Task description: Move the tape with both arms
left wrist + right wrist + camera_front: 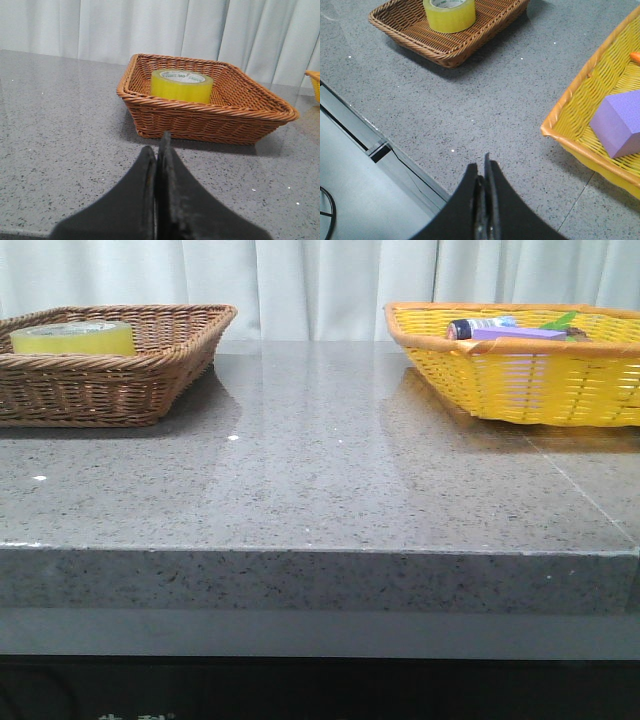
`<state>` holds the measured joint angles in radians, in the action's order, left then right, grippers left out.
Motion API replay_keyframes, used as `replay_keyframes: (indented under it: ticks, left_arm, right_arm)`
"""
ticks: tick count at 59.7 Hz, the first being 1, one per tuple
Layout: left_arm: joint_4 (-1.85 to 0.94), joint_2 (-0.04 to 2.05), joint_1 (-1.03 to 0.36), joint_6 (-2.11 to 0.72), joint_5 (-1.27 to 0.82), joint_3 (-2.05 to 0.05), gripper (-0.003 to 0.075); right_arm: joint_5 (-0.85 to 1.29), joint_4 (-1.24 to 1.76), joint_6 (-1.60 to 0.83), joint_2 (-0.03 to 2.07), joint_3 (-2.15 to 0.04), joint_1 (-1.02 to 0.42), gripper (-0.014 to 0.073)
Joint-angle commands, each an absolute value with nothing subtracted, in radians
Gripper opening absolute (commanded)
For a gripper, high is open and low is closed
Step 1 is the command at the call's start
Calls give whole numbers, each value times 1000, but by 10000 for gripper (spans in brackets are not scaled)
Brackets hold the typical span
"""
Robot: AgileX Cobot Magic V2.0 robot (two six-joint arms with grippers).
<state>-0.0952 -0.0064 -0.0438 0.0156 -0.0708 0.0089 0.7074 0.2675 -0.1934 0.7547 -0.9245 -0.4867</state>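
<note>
The tape (72, 338), a wide yellow roll with a white core printed in green, lies flat in the brown wicker basket (150, 370) at the back left of the table. It also shows in the left wrist view (181, 86) and the right wrist view (449, 13). My left gripper (160, 145) is shut and empty, low over the table a short way in front of that basket. My right gripper (483, 165) is shut and empty, above the table's front edge, between the two baskets. Neither arm shows in the front view.
A yellow woven basket (520, 380) stands at the back right and holds a purple block (617, 122) and a few small items (480, 328). The grey speckled table (330, 470) lies between the baskets. A white curtain hangs behind.
</note>
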Motion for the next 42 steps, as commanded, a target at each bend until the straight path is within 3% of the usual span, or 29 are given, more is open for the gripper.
replay_keyframes:
  ticks: [1,42]
  left_arm:
    - [-68,-22,-44,54,0,48,-20]
    - [-68,-23,-68,52,0,48,-20]
  right_arm:
    - [640,282,-195,749,-947,-486,-70]
    - [640,282,-195,749,-947,-486,-70]
